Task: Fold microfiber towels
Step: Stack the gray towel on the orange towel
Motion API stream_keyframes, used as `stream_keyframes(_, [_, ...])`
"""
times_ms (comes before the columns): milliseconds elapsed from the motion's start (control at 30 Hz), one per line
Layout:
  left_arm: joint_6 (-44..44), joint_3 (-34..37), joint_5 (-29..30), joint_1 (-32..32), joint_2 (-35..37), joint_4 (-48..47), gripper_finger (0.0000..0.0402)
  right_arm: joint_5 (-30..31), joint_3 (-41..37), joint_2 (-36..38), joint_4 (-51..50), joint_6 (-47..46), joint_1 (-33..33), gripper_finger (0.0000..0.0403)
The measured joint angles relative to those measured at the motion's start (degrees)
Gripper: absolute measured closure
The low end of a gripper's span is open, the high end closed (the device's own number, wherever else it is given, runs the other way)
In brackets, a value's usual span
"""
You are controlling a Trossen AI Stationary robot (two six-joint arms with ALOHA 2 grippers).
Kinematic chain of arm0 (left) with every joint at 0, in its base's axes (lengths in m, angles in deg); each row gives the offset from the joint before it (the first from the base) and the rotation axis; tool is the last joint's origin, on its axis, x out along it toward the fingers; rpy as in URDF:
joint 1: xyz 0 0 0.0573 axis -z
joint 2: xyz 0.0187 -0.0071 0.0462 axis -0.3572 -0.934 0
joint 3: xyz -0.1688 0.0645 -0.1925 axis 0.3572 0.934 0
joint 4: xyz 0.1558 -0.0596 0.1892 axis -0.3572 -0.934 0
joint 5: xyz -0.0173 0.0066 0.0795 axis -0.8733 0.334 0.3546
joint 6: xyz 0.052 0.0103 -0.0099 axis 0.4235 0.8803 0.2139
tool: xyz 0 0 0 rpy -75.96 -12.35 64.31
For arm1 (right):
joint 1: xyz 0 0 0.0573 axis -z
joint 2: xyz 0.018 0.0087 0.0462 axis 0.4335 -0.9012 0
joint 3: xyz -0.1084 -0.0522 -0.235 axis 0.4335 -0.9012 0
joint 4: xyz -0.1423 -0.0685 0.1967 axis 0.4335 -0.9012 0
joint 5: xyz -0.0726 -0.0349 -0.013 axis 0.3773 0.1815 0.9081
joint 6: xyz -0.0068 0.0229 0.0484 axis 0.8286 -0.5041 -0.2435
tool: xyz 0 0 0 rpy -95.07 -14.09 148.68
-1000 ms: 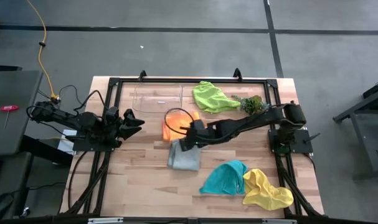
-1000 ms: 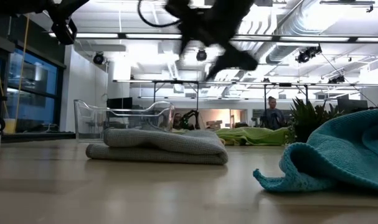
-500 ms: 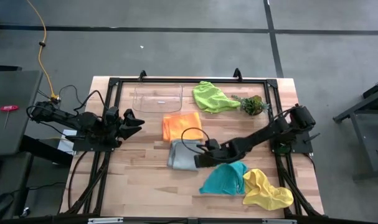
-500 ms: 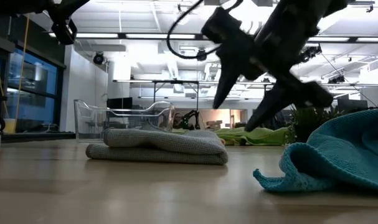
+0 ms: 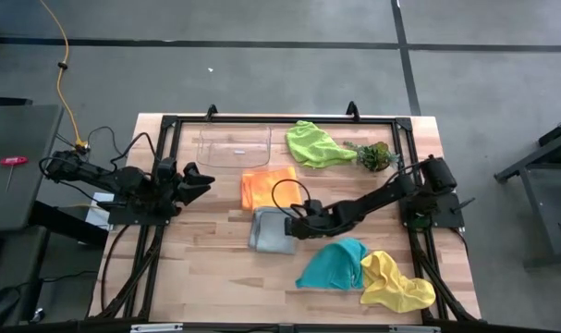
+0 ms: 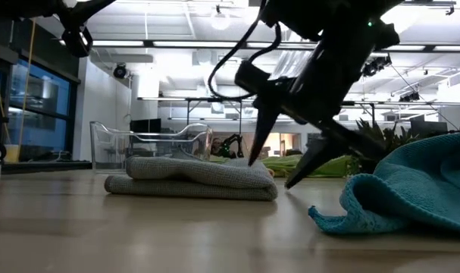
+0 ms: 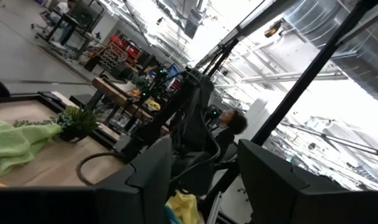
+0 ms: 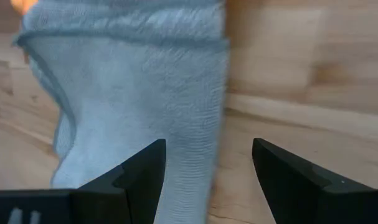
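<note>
Two arms share the desk (image 5: 206, 277), and only the right one is at work: its right pincer (image 5: 293, 225) is lowered at the near edge of the folded grey towel (image 5: 271, 231), fingers spread wide and holding nothing, one tip over the cloth and the other over bare wood just beside it. Directly ahead of that pincer the grey towel lies flat with its long axis running away from it toward the folded orange towel (image 5: 267, 187) just beyond, while the crumpled teal towel (image 5: 334, 265) sits close beside the wrist. Well apart at the desk's far side, the left pincer (image 5: 199, 180) waits open and empty, so the right arm is judged much the nearer to the towel.
</note>
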Motion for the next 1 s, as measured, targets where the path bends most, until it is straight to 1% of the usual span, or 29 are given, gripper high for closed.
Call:
stream_keyframes(133, [-0.1,0.0,0.0,0.0,0.0,0.0,0.0229,-0.4,0.0,-2.0,5.4,-0.4,0.0,0.0171])
stream_keyframes(267, [-0.1,0.0,0.0,0.0,0.0,0.0,0.0229,0.2,0.1,-2.9,6.0,-3.0,0.0,0.0171])
stream_keyframes(467, [-0.1,0.0,0.0,0.0,0.0,-0.1,0.0229,2.5,0.1,-3.1,6.2,-3.4,0.1,0.0177])
stream_keyframes(533, [-0.1,0.0,0.0,0.0,0.0,-0.4,0.0229,2.2,0.1,-3.6,5.8,-3.3,0.4,0.0199])
stream_keyframes(567, [-0.1,0.0,0.0,0.0,0.0,-0.8,0.0229,1.9,0.1,-3.8,5.4,-3.2,0.6,0.0217])
stream_keyframes(633, [-0.1,0.0,0.0,0.0,0.0,-1.5,0.0229,1.7,0.1,-4.4,4.6,-2.8,0.6,0.0270])
stream_keyframes(700, [-0.1,0.0,0.0,0.0,0.0,-1.9,0.0229,1.4,0.1,-4.7,4.2,-1.5,0.6,0.0342])
stream_keyframes(733, [-0.1,0.0,-0.1,0.0,0.0,-2.1,0.0229,1.3,0.1,-4.8,4.1,-0.6,0.5,0.0371])
stream_keyframes(767, [-0.1,0.0,-0.2,0.0,0.0,-2.4,0.0229,1.4,0.1,-4.8,4.1,0.1,0.4,0.0386])
stream_keyframes(867, [-0.1,0.0,-0.2,0.0,0.0,-2.8,0.0229,0.3,0.1,-4.6,4.4,0.9,0.4,0.0384])
stream_keyframes(933, [-0.1,0.0,-0.2,0.0,0.0,-2.8,0.0229,-0.3,0.0,-3.9,4.0,2.1,0.3,0.0396])
stream_keyframes(1000, [-0.1,0.0,-0.2,0.0,0.0,-2.8,0.0229,-0.5,0.0,-2.8,2.4,3.2,0.3,0.0398])
